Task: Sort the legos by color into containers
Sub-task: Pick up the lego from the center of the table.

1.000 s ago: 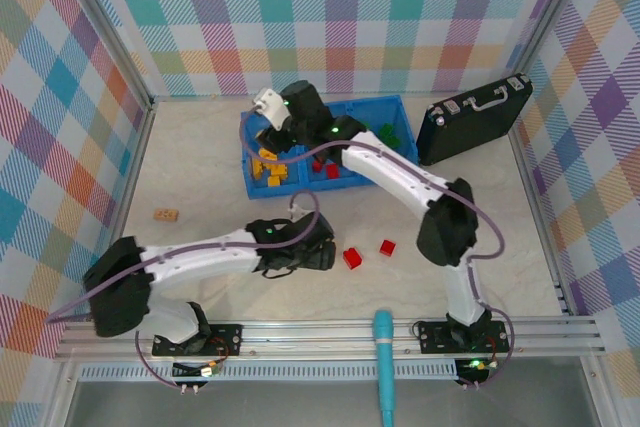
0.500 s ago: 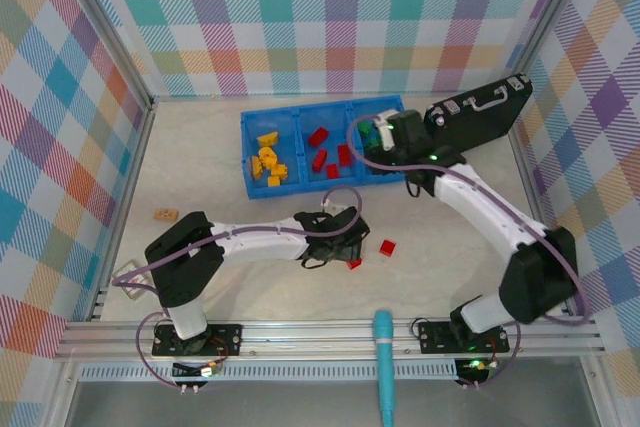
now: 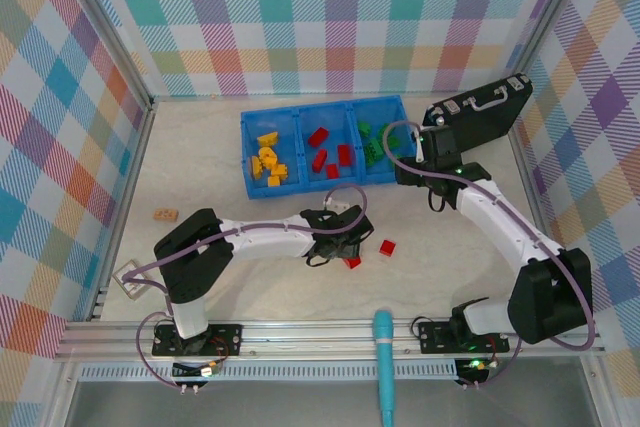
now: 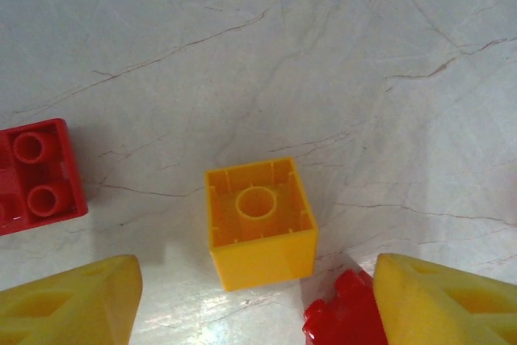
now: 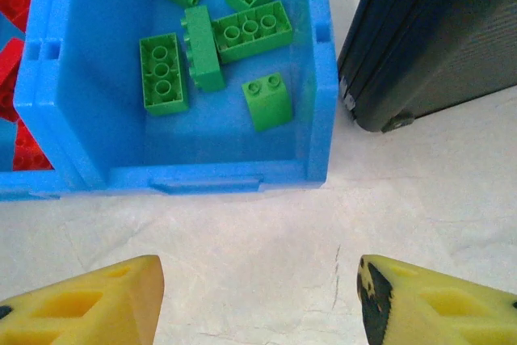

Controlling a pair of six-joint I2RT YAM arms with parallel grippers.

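Note:
The blue bin (image 3: 247, 152) holds yellow legos (image 3: 268, 162) in its left container, red legos (image 3: 328, 153) in the middle one and green legos (image 5: 218, 46) in the right one. My left gripper (image 4: 258, 313) is open low over the table, with an upside-down yellow lego (image 4: 260, 220) just ahead of its fingertips. One red lego (image 4: 36, 171) lies to its left, and another (image 4: 343, 321) sits against the right fingertip (image 4: 444, 300). In the top view the left gripper (image 3: 335, 245) is beside two red legos (image 3: 387, 247). My right gripper (image 5: 258, 296) stands open and empty before the green container (image 5: 202, 175).
A black hard case (image 3: 475, 117) leans at the bin's right end, close to my right arm. A small tan block (image 3: 166, 214) lies alone at the left. A teal pen-like object (image 3: 383, 367) stands at the near rail. Checked walls close three sides.
The right arm swung from over the yellow container to the front of the green one. The left gripper slid right to the loose red legos and its jaws narrowed.

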